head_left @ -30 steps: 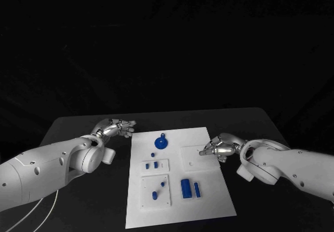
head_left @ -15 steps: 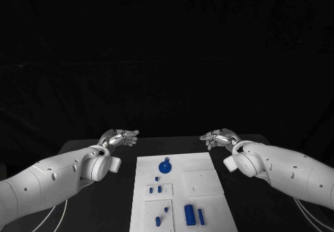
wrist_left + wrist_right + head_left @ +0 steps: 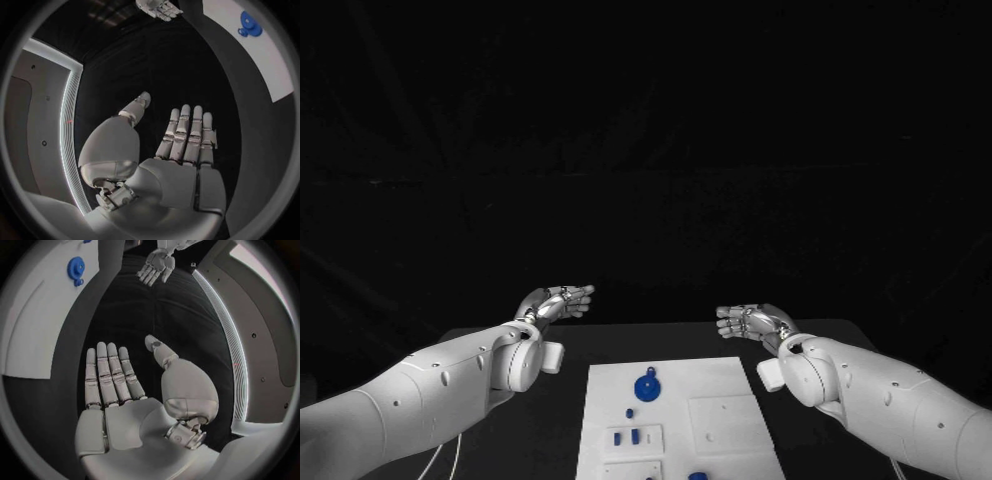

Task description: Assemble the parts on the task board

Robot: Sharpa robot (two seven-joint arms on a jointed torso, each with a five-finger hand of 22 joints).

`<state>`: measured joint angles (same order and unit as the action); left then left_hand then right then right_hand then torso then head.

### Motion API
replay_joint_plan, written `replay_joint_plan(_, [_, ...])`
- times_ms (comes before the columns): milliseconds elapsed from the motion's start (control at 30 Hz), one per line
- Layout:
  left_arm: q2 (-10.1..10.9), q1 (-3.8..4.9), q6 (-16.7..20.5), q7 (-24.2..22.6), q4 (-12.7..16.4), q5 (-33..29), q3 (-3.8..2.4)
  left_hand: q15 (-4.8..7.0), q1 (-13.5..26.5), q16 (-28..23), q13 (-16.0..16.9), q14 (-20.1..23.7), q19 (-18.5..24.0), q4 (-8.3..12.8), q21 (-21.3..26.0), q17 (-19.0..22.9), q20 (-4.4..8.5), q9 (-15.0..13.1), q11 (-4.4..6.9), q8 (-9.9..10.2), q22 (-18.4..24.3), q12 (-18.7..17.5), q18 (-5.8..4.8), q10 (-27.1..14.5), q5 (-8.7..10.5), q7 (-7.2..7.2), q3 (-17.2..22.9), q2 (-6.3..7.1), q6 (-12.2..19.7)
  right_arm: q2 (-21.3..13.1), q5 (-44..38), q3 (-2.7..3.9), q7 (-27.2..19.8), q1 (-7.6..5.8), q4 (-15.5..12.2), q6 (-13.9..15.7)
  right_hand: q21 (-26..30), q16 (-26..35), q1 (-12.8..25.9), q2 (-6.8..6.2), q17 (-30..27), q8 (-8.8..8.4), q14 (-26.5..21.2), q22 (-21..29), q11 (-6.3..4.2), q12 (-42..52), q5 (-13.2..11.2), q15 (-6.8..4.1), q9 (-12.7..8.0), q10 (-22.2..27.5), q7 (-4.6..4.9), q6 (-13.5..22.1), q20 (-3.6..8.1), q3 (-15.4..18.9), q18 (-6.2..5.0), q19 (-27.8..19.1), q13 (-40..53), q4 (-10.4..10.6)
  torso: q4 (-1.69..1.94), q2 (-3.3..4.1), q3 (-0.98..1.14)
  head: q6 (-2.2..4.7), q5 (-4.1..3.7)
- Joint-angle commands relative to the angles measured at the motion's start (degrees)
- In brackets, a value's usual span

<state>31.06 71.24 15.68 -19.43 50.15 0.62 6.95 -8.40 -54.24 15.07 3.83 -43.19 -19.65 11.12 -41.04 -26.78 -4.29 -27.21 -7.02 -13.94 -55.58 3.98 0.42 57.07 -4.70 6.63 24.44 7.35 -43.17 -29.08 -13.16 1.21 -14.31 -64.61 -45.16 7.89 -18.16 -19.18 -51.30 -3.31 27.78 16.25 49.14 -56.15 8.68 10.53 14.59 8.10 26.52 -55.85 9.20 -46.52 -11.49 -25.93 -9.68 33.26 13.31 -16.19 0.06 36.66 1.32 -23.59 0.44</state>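
Both hands, left hand (image 3: 555,301) and right hand (image 3: 750,322), hang beyond the task board (image 3: 733,380) with fingers spread and holding nothing. The round blue part (image 3: 645,385) lies on the board's far end. Reaching back blindly, a hand could knock parts loose.

Lying flat mid-table: white task board (image 3: 733,385), its near end running out of the head view. Resting near its far edge, left of centre: round blue disc part (image 3: 645,386) with a small tab. Sitting nearer, along the left side: several small blue parts (image 3: 633,436).
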Motion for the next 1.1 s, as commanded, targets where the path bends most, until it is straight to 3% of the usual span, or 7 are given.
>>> replay_joint_plan(33, [-0.35,-0.05,-1.92,-2.31,0.03,-1.97,-0.07,-0.1,0.45,-0.32,0.03,0.39,0.41,-0.27,0.25,0.09,-0.2,-0.02,0.06,0.07,-0.1,-0.22,-0.42,-0.4,0.11,0.19,-0.04,-0.19,0.43,0.13,2.38,0.19,-2.35,0.02,0.33,-2.5,0.31,0.25,0.06,0.52,-0.39,0.29,0.42,0.28,-0.12,-0.47,0.04,0.26,-0.14,-0.62,0.0,0.3,-0.49,0.51,-1.12,-0.12,-0.81,-0.06,0.01,-0.13,0.29,1.03,0.39])
replay_joint_plan(100, [-0.49,-0.19,-1.97,-2.46,-0.08,-1.97,-0.07,-0.12,0.48,-0.31,0.05,0.39,0.42,-0.27,0.27,0.08,-0.21,-0.03,0.02,0.04,-0.12,-0.19,-0.42,-0.39,0.1,0.28,-0.09,-0.36,0.45,0.08,2.41,0.31,-2.47,0.08,0.29,-2.4,0.49,0.35,0.19,0.54,-0.62,0.29,0.55,0.44,-0.03,-0.72,0.03,0.3,-0.24,-0.87,0.08,0.38,-0.58,0.7,-1.25,-0.1,-1.28,-0.05,-0.02,-0.08,0.3,1.33,0.46])
replay_joint_plan(133, [-0.3,-0.06,-0.44,-0.53,-0.02,-0.6,-0.03,8.4,54.24,-15.07,-3.83,43.19,19.65,-11.12,41.04,26.78,4.29,27.21,7.02,13.94,55.58,-3.98,-0.42,-57.07,4.7,-6.63,-24.44,-7.35,43.17,0.02,0.82,0.24,-0.55,0.04,0.34,-0.51,18.16,19.18,51.3,3.31,-27.78,-16.25,-49.14,56.15,-8.68,-10.53,-14.59,-8.1,-26.52,55.85,-9.2,46.52,11.49,25.93,9.68,-33.26,-13.31,16.19,-0.01,-0.07,0.17,0.79,0.28])
replay_joint_plan(367, [0.81,-0.94,1.85,-1.31,3.14,-0.6,-0.58,8.4,54.24,-15.07,-3.83,43.19,19.65,-11.12,41.04,26.78,4.29,27.21,7.02,13.94,55.58,-3.98,-0.42,-57.07,4.7,-6.63,-24.44,-7.35,43.17,-1.07,1.68,0.14,-1.6,0.35,-2.83,2.07,18.16,19.18,51.3,3.31,-27.78,-16.25,-49.14,56.15,-8.68,-10.53,-14.59,-8.1,-26.52,55.85,-9.2,46.52,11.49,25.93,9.68,-33.26,-13.31,16.19,-0.01,-0.81,-0.03,-0.79,0.18])
replay_joint_plan(567, [3.55,-3.11,7.54,-3.25,10.99,-0.61,-1.94,8.4,54.24,-15.07,-3.83,43.19,19.65,-11.12,41.04,26.78,4.29,27.21,7.02,13.94,55.58,-3.98,-0.42,-57.07,4.7,-6.63,-24.44,-7.35,43.17,-3.79,3.83,-0.12,-4.19,1.12,-10.67,8.45,18.16,19.18,51.3,3.31,-27.78,-16.25,-49.14,56.15,-8.68,-10.53,-14.59,-8.1,-26.52,55.85,-9.2,46.52,11.49,25.93,9.68,-33.26,-13.31,16.19,-0.03,-2.64,-0.54,-4.72,-0.06])
replay_joint_plan(800, [8.45,-6.98,17.69,-6.7,24.98,-0.61,-4.37,8.4,54.24,-15.07,-3.83,43.19,19.65,-11.12,41.04,26.78,4.29,27.21,7.02,13.94,55.58,-3.98,-0.42,-57.07,4.7,-6.63,-24.44,-7.35,43.17,-8.64,7.66,-0.56,-8.82,2.48,-24.66,19.84,18.16,19.18,51.3,3.31,-27.78,-16.25,-49.14,56.15,-8.68,-10.53,-14.59,-8.1,-26.52,55.85,-9.2,46.52,11.49,25.93,9.68,-33.26,-13.31,16.19,-0.05,-4.87,-1.16,-9.49,-0.36])
replay_joint_plan(1100, [12.59,-10.25,26.27,-9.62,36.81,-0.62,-6.43,8.4,54.24,-15.07,-3.83,43.19,19.65,-11.12,41.04,26.78,4.29,27.21,7.02,13.94,55.58,-3.98,-0.42,-57.07,4.7,-6.63,-24.44,-7.35,43.17,-13.57,11.55,-1.02,-13.53,3.87,-38.89,31.41,18.16,19.18,51.3,3.31,-27.78,-16.25,-49.14,56.15,-8.68,-10.53,-14.59,-8.1,-26.52,55.85,-9.2,46.52,11.49,25.93,9.68,-33.26,-13.31,16.19,-0.06,-5.48,-1.32,-10.78,-0.44])
